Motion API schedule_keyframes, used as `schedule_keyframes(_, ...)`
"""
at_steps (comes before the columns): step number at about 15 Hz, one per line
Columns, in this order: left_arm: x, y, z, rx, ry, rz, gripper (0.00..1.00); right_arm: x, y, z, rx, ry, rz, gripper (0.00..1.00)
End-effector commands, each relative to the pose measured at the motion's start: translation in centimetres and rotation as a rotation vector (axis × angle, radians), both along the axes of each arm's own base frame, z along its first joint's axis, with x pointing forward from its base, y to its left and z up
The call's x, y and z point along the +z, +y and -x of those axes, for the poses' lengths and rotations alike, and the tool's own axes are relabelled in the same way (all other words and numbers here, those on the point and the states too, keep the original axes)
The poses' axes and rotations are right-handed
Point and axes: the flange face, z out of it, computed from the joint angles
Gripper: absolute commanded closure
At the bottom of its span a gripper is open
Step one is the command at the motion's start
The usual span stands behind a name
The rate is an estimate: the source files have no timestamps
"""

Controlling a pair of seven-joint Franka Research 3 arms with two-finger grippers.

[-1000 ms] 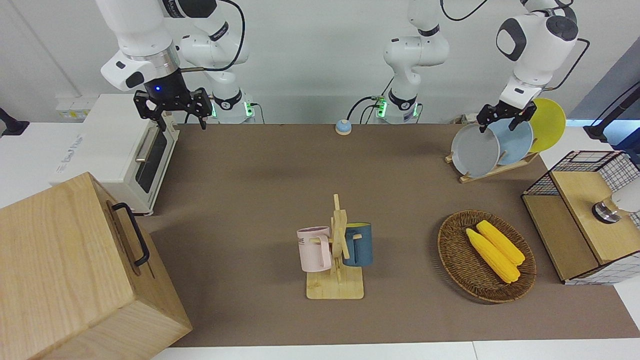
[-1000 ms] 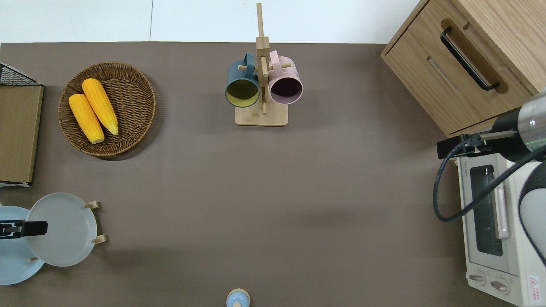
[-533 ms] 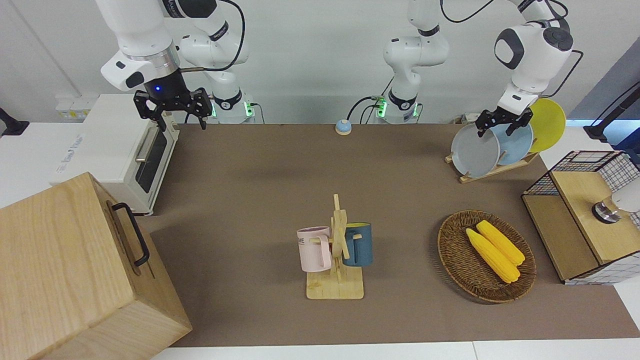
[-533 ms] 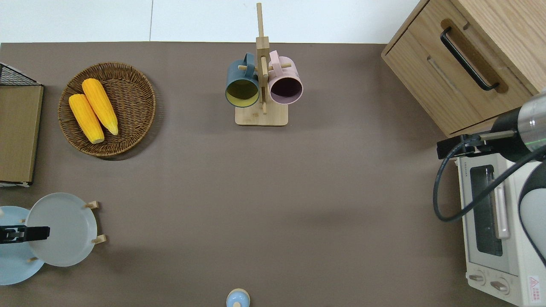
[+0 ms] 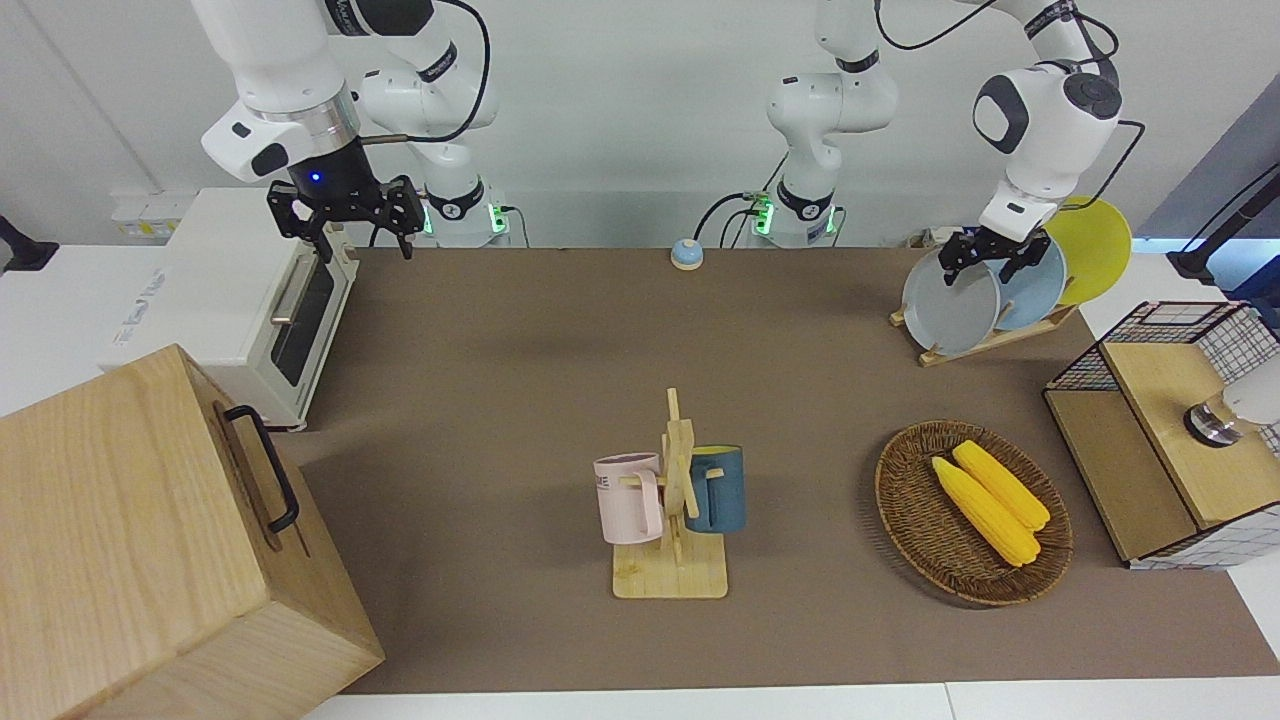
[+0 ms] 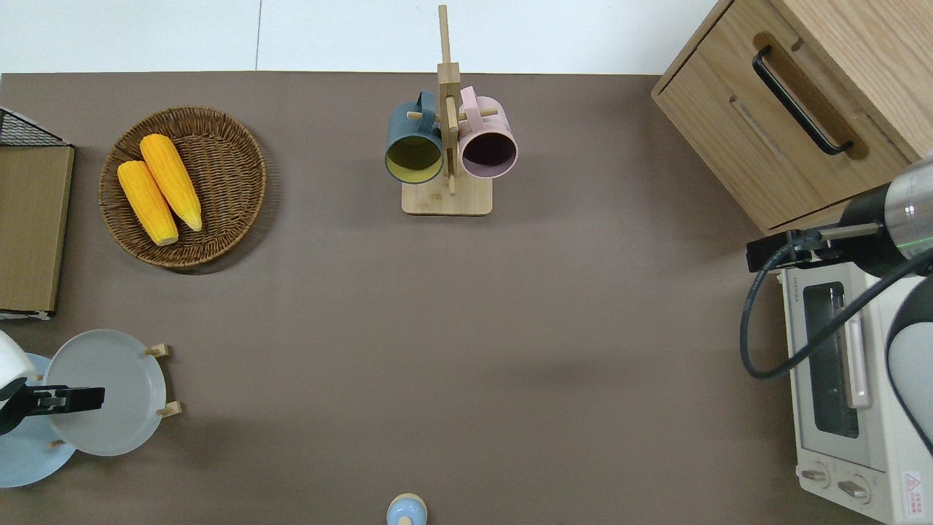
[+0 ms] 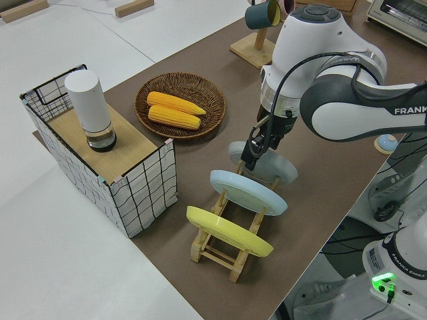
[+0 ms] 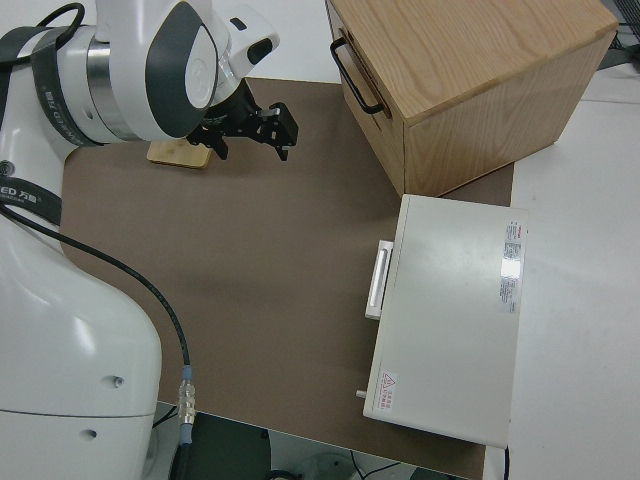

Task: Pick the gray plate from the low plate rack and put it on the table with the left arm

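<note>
Right arm's black two-finger gripper (image 5: 345, 222) parked, fingers apart. Round pale gray plate (image 5: 945, 305) stands slanted in the low light-wood plate rack (image 5: 985, 340) (slot nearest the table's middle). Left arm's small black gripper (image 5: 985, 255) at its top rim; fingers' state unreadable.

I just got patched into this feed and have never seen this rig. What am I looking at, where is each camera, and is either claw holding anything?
Two white robot arms work at a brown table. The cameras look from across the table, straight down, and from beside each arm.

The left claw sits at the top rim of the gray plate, which stands in the low plate rack with a light blue plate and a yellow plate. Whether it has gripped is unclear.

The right arm is parked, its claw open and empty.

Also there: a basket of corn, a mug stand, a toaster oven and a wooden cabinet.
</note>
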Motion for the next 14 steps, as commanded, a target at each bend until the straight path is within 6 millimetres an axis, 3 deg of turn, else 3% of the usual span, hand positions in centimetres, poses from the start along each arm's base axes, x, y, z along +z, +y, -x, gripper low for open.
schedule_keyframes(1, 0.02, -0.27, 0.73, -0.009, -0.019, -0.009, 0.02, 0.34, -0.2, -0.14, -0.016, 0.004, 0.001, 0.017)
schedule_keyframes(3, -0.06, -0.35, 0.75, -0.011, -0.016, -0.009, 0.19, 0.34, -0.2, -0.14, -0.016, 0.004, 0.001, 0.017)
schedule_keyframes(4, -0.05, -0.28, 0.76, -0.009, -0.017, -0.009, 0.33, 0.34, -0.11, -0.13, -0.014, 0.004, 0.001, 0.017)
schedule_keyframes(5, -0.06, -0.35, 0.75, -0.011, -0.016, -0.009, 0.53, 0.27, -0.2, -0.14, -0.016, 0.005, 0.001, 0.017)
schedule_keyframes(9, -0.04, -0.41, 0.76, -0.009, -0.012, -0.007, 0.93, 0.27, -0.2, -0.14, -0.016, 0.005, 0.001, 0.017)
schedule_keyframes(10, -0.05, -0.48, 0.76, -0.012, -0.01, -0.007, 1.0, 0.34, -0.2, -0.14, -0.016, 0.004, 0.001, 0.017)
schedule_keyframes(14, -0.08, -0.61, 0.75, -0.023, -0.007, -0.006, 1.0, 0.34, -0.2, -0.14, -0.016, 0.004, 0.001, 0.017)
